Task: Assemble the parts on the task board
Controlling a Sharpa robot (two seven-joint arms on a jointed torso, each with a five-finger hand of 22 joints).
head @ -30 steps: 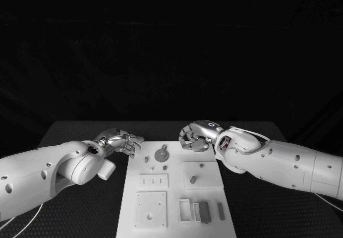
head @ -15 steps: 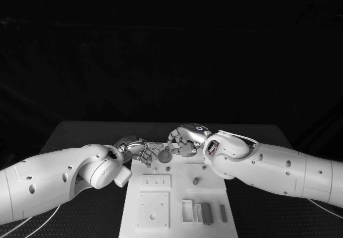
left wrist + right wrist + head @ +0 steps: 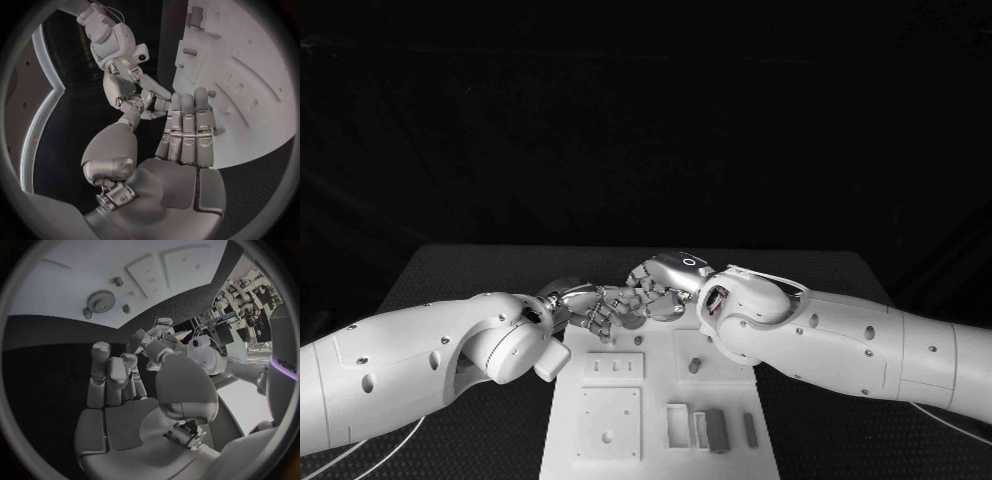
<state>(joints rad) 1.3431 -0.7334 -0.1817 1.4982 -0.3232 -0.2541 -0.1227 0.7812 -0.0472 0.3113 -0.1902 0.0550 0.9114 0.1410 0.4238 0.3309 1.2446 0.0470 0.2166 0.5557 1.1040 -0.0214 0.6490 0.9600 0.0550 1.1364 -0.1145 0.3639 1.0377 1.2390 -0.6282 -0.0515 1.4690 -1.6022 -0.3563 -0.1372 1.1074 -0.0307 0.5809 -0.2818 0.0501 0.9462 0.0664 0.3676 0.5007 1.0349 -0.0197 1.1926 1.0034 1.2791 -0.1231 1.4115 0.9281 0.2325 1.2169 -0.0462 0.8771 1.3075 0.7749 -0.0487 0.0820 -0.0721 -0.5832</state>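
Observation:
The white task board (image 3: 651, 400) lies in the middle of the black table. My left hand (image 3: 583, 306) and right hand (image 3: 664, 284) meet over its far end, fingertips close together. In the left wrist view my left hand (image 3: 185, 131) has its fingers stretched out straight, with nothing in them, and the right hand (image 3: 128, 80) is just beyond their tips. A grey gear (image 3: 100, 301) lies flat on the board (image 3: 56, 290), beneath the fingers of both hands; the right hand (image 3: 115, 377) holds nothing. Small grey pegs (image 3: 117, 281) stand near the gear.
Nearer me on the board are a short peg (image 3: 692, 365), two recessed plates (image 3: 606, 420) and dark bars (image 3: 714, 428) in slots. Black table (image 3: 444, 270) lies on both sides of the board. My forearms cross the board's far corners.
Both hands have closed in on each other over the board's far end: the left moved right from beside the board's edge, the right moved left. The gear they now cover has not moved.

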